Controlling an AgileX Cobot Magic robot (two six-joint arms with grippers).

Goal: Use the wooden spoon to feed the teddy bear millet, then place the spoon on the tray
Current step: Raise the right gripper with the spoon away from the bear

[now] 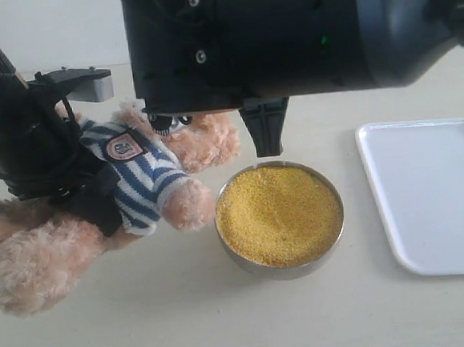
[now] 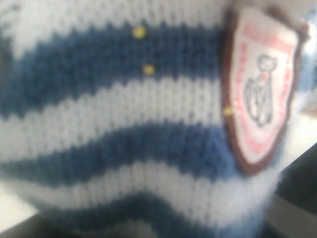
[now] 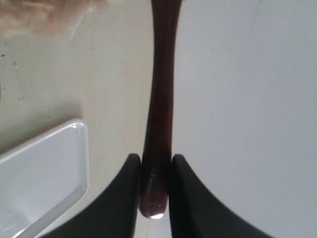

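Exterior view | your left gripper (image 1: pixel 101 201) clasps fluffy striped-shirt teddy bear (image 1: pixel 142 179); right gripper (image 3: pixel 155 171) pinches dark wooden spoon (image 3: pixel 161 99) | feeding: steer spoon to 9 o'clock.

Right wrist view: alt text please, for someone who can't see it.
The right gripper is shut on the end of the dark wooden spoon, whose handle runs straight away from the camera over the pale table. A corner of the white tray lies off to one side, and some tan fur of the teddy bear shows farther out.
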